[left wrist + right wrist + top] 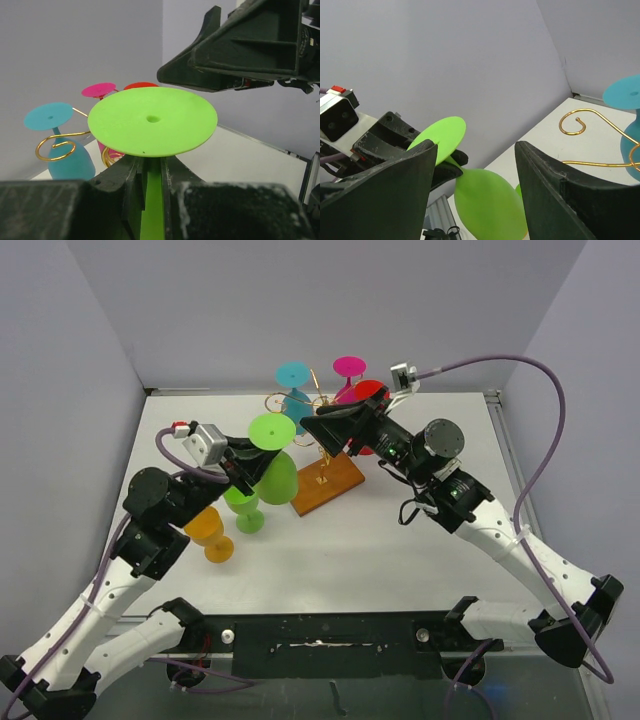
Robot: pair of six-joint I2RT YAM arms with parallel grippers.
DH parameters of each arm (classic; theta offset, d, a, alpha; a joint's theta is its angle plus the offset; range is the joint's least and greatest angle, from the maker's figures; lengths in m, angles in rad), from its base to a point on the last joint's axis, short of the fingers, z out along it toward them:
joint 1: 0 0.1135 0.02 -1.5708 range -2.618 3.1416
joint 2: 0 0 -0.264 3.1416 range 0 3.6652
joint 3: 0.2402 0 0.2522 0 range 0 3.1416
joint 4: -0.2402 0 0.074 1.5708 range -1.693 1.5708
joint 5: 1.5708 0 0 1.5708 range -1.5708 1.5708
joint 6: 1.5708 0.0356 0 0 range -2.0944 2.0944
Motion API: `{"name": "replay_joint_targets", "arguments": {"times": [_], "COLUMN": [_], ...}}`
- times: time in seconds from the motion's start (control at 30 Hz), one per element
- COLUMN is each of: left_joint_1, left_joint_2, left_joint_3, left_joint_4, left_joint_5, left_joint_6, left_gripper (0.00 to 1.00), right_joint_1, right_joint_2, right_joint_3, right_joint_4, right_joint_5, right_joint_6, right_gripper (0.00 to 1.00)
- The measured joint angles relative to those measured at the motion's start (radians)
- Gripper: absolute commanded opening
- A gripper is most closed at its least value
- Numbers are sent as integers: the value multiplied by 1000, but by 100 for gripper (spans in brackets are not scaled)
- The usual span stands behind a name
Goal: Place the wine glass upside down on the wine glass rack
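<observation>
Left gripper [152,172] clamped the wine glass [152,120] by its stem — light, rigid, probably slippery plastic; right gripper [474,150] stood open.

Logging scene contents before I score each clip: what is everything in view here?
table: 1, white, walled on three sides
wine glass rack: 1, gold wire on brown wooden base, table centre
held wine glass: 1, lime green, foot up, off the table, left of the rack
second green glass: 1, lime green, on the table under the left arm
orange glass: 1, orange, on the table, near left
teal glass: 1, teal, foot up, stem in a rack scroll
magenta glass: 1, magenta, foot up, rack's far side
red glass: 1, red, foot up at the rack, partly hidden
left gripper: 1, black, shut on the held wine glass's stem
right gripper: 1, black, open, by the rack's top
</observation>
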Motion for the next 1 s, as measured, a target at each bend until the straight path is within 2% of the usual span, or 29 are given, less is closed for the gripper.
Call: {"name": "replay_joint_targets", "arguments": {"times": [0.2, 0.4, 0.8, 1.0], "left_joint_1": [0, 0, 0, 0], "left_joint_2": [0, 0, 1, 1], "left_joint_3": [-32, -41, -54, -61], "left_joint_4": [-8, -11, -14, -14], "left_joint_5": [49, 55, 51, 42], "left_joint_6": [35, 63, 86, 103], "left_gripper": [6, 6, 6, 6], "right_joint_1": [0, 0, 0, 0], "right_joint_2": [39, 74, 129, 132], "right_joint_3": [37, 72, 75, 75], "right_joint_4": [-32, -68, -97, -97], "right_joint_5": [-26, -68, -154, -197], "right_joint_6": [49, 84, 139, 172], "right_gripper": [62, 55, 34, 18]}}
